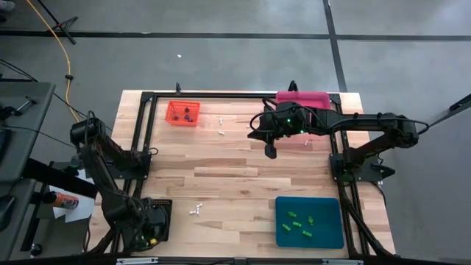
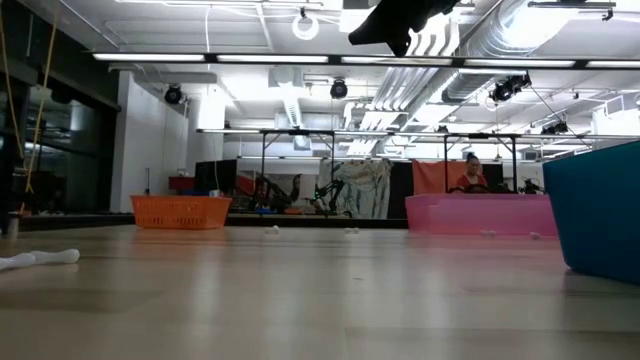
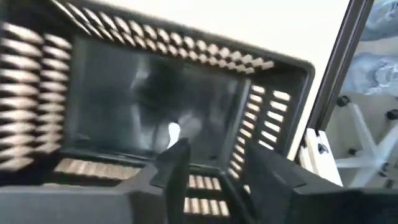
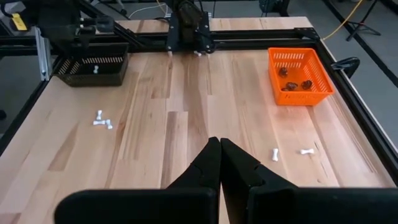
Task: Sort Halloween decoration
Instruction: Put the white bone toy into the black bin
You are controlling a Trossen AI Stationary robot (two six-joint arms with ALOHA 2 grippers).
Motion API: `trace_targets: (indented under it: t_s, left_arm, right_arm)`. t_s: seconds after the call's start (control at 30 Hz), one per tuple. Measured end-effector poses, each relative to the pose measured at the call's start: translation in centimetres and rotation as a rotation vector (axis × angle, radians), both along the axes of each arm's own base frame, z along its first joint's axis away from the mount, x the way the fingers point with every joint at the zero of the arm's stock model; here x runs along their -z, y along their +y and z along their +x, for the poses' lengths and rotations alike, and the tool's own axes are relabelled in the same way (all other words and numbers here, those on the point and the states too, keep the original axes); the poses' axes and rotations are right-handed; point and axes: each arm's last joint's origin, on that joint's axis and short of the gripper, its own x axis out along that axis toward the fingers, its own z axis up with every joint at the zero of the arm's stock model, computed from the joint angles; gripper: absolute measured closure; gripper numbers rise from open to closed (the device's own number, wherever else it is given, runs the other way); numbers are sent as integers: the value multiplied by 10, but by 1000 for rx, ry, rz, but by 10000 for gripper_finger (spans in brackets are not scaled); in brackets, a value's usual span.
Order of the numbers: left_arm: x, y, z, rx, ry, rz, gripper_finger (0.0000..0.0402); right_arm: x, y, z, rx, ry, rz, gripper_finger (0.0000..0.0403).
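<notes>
Wooden table [image 1: 235, 173], black frame along edges. Orange tray [image 1: 182, 112] far left, dark brown trinkets [image 1: 188, 114] inside. Pink tray [image 1: 302, 99] far right, partly under right arm. Teal tray [image 1: 310, 221] near right, green trinkets [image 1: 299, 224] inside. Black tray [image 1: 157, 219] near left, left gripper [image 1: 152, 234] over it. White trinkets [image 1: 221, 126] loose beside orange tray; more [image 1: 196, 210] near black tray. Right gripper [image 1: 270, 151] above table centre.

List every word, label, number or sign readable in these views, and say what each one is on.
None can be read.
Can lying left of the table, high view: its orange label carries print, too small to read.
Yellow tag on the frame, right wrist view: marks too small to read.
Orange tray, pink tray, teal tray, black tray: no lettering visible.
</notes>
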Motion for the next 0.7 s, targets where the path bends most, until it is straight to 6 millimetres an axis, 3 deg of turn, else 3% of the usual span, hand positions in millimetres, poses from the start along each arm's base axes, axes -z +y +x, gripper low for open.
trace_targets:
  t_s: [0.2,0.47,0.6,0.7]
  left_arm:
    - [-49,39,21,-1,-181,126,223]
    - [-125,123,54,-293,-770,346,218]
    - [-145,156,65,-351,-941,417,225]
    - [-150,170,75,-383,-1068,448,231]
  right_arm:
    - [-7,7,3,-5,-70,32,403]
    - [-9,27,3,-82,-83,12,403]
    - [-9,40,3,-120,-81,9,403]
    - [-9,47,3,-109,-79,-10,403]
